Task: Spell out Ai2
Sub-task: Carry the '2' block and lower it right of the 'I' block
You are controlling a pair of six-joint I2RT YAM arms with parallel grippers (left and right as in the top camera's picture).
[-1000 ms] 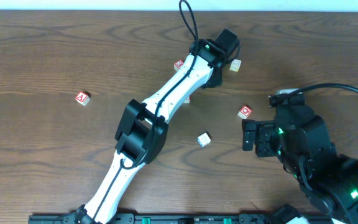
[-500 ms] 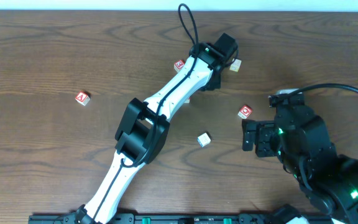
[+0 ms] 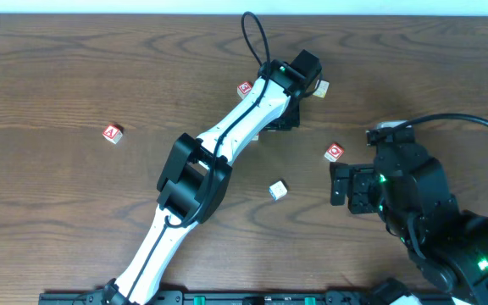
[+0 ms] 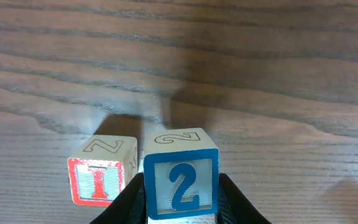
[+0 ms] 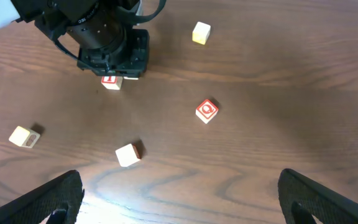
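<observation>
In the left wrist view my left gripper (image 4: 181,199) is shut on the blue-framed "2" cube (image 4: 181,182), one black finger on each side of it. The red-framed "I" cube (image 4: 100,176) stands directly to its left, almost touching. From overhead the left gripper (image 3: 279,120) mostly covers both cubes. In the right wrist view the "I" cube (image 5: 111,81) peeks out below that gripper. The red "A" cube (image 3: 113,133) lies alone far to the left. My right gripper (image 3: 339,182) is open over bare wood, nothing between its fingers (image 5: 55,202).
A red "O" cube (image 3: 335,152) sits just beyond my right gripper. A red-marked cube (image 3: 244,88) and a cream cube (image 3: 321,88) flank the left wrist. Another pale cube (image 3: 277,190) lies near the middle. The left arm (image 3: 195,178) stretches diagonally across the table.
The left gripper has shifted slightly toward the front and the cube edge still peeks out beside it. The right arm has not moved.
</observation>
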